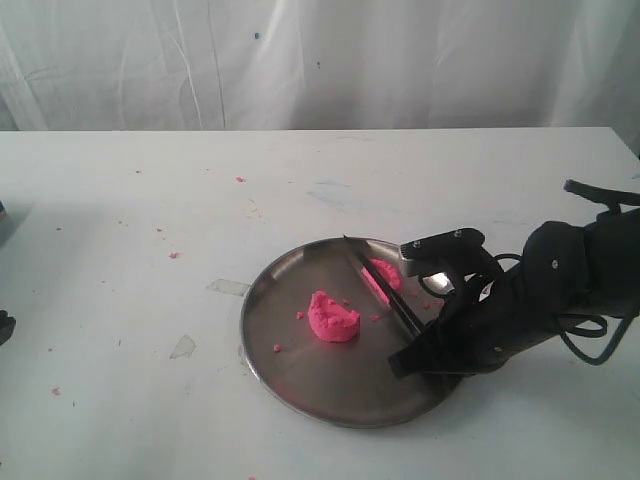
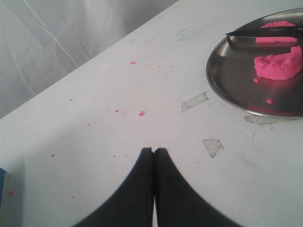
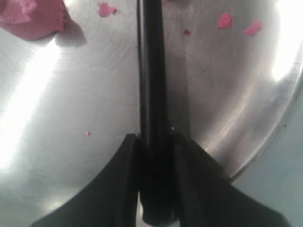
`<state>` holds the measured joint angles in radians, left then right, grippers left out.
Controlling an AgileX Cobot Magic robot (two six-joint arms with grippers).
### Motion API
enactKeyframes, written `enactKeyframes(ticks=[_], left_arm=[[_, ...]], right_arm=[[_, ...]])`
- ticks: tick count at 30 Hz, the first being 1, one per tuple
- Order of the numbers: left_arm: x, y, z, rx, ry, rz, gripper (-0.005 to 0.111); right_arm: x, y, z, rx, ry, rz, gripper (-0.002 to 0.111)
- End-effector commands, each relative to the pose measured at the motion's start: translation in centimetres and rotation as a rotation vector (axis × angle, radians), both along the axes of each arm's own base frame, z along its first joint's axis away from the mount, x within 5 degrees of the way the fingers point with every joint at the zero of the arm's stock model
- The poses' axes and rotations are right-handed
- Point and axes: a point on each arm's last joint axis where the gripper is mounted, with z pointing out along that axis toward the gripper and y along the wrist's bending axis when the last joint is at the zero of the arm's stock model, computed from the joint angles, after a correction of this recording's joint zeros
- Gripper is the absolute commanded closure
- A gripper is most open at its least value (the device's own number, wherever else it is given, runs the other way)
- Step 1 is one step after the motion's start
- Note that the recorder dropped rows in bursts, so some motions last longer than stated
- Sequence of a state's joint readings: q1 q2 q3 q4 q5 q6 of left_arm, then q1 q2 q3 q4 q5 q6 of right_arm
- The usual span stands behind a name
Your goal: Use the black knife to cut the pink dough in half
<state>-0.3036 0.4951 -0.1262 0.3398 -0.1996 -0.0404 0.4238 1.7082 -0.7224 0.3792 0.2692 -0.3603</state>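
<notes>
- The dough [image 1: 333, 318] lies cut in two on the plate [image 1: 300, 388]. One half-round lump sits close to the middle, a touch toward 10 o'clock.
- The second half [image 1: 384, 278] lies toward 1 o'clock, near the rim.
- The knife [image 1: 380, 290] runs between the two halves, its tip toward 12 o'clock and its handle toward 4 o'clock. The blade is right against the second half and clear of the middle lump.
- I can't tell if the edge touches the plate.
- The right gripper [image 3: 154, 139] reaches in from the plate's 4 o'clock side, its jaws pinching the knife handle.
- A few pink crumbs [image 1: 276, 348] dot the plate around the lump, and more are scattered over the table [image 1: 120, 250] out toward 10 o'clock.
- Two tape scraps [image 1: 228, 287] are stuck to the table just off the rim at 9 o'clock.
- The left gripper [image 2: 154, 151] is over the table, well apart from the plate, with its jaws pressed together and nothing between them.
</notes>
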Motion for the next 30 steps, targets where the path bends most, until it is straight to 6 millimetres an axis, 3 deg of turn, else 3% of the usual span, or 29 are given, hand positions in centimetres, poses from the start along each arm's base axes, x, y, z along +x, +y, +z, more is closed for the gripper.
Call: enactKeyframes(ticks=[1, 8, 14, 30], left_arm=[[-0.1, 0.0, 0.0, -0.019, -0.008, 0.003, 0.107], [-0.1, 0.0, 0.0, -0.019, -0.008, 0.003, 0.107], [-0.1, 0.0, 0.0, -0.019, -0.008, 0.003, 0.107], [-0.1, 0.0, 0.0, -0.019, -0.008, 0.003, 0.107]], right_arm=[[0.1, -0.2, 0.1, -0.007, -0.001, 0.008, 0.108], [-0.2, 0.2, 0.1, -0.011, 0.009, 0.032, 0.108], [-1.3, 3.0, 0.6, -0.022, 0.020, 0.189, 0.108], [-1.5, 2.9, 0.6, -0.029, 0.042, 0.217, 0.108]])
